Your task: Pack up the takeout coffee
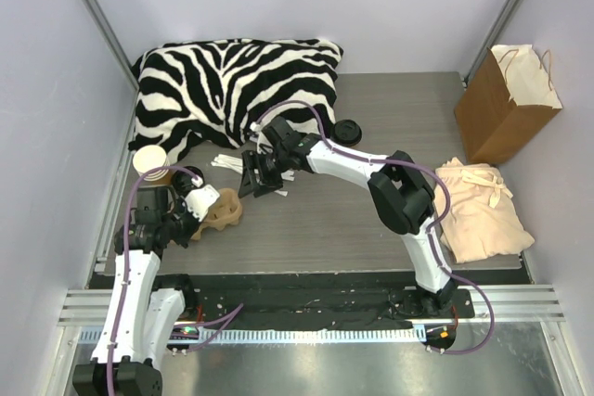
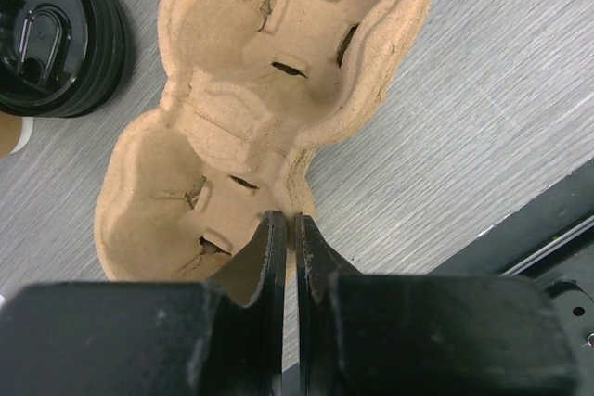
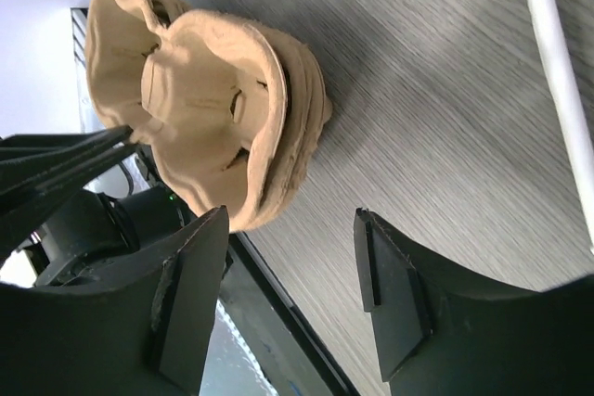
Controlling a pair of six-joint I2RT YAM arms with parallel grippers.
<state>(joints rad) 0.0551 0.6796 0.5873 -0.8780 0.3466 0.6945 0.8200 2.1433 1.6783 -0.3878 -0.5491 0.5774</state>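
Your left gripper (image 2: 286,224) is pinched tight on the near rim of the tan moulded-pulp two-cup carrier (image 2: 278,71), by the table's (image 1: 371,220) near-left corner. The carrier is tilted up off the surface. Its edge looks layered in the right wrist view, so the pinch probably serves to peel one carrier from a nested few.

Your right gripper (image 3: 290,215) has its jaws apart and empty. It faces the carrier without touching, likely to steady it.

The takeout coffee (image 1: 348,130) seems to be the paper cup at the left of the table, just beside the zebra-striped pillow's (image 1: 232,81) corner. It sits close to your left gripper, unpacked.
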